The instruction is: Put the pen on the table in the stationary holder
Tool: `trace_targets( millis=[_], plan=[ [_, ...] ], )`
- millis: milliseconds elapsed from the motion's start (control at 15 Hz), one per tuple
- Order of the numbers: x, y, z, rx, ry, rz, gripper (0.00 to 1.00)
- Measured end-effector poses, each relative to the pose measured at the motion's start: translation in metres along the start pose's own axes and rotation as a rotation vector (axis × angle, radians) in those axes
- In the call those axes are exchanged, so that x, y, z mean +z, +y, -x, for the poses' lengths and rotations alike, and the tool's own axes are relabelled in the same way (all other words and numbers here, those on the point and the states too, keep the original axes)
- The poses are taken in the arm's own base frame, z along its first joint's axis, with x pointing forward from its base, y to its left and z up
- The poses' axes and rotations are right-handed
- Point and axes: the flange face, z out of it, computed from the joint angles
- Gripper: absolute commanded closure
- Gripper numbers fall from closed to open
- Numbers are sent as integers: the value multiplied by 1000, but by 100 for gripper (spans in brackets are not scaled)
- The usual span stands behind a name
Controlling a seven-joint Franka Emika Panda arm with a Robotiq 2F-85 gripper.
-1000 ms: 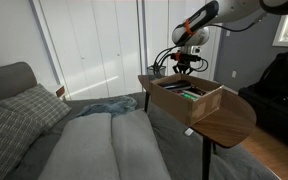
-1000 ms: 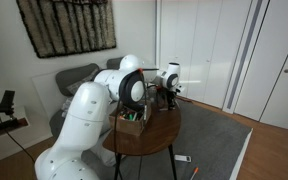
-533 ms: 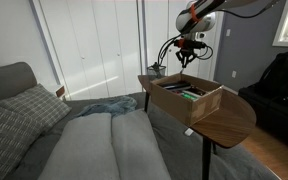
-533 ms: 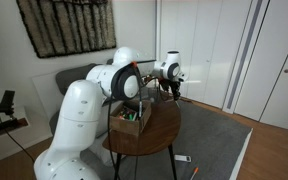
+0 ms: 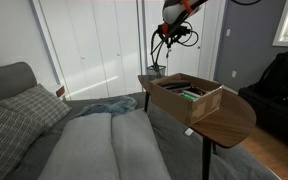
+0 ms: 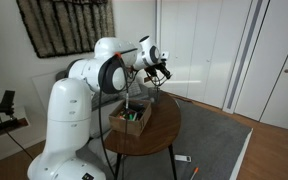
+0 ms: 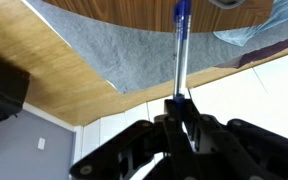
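My gripper (image 7: 179,100) is shut on a blue pen (image 7: 179,45), which sticks straight out from between the fingers. In both exterior views the gripper (image 5: 170,28) (image 6: 159,70) hangs high above the far end of the brown wooden table (image 5: 229,122) (image 6: 156,137). The stationary holder (image 5: 156,71), a small dark cup, stands on that end of the table, below the gripper. In the wrist view the table's edge (image 7: 124,10) lies along the top. The pen is too thin to make out in the exterior views.
A tan open cardboard box (image 5: 189,98) (image 6: 132,120) fills much of the table. A grey couch with a pillow (image 5: 24,110) and a blue blanket (image 5: 109,105) lies beside it. White closet doors (image 5: 94,45) stand behind. The robot's white arm (image 6: 104,75) looms over the box.
The gripper has risen higher above the table's far end, with the pen still held in it.
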Motion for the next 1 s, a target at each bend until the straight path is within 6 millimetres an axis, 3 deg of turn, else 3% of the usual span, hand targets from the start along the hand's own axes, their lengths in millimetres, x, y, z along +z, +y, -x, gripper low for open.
trace_targets(
  millis=[200, 333, 733, 1000],
  plan=[
    [-15, -48, 38, -79, 129, 27, 97],
    [-14, -64, 54, -98, 199, 46, 97],
    [19, -75, 82, -140, 277, 117, 97],
    [20, -85, 98, -173, 312, 145, 97]
  ],
)
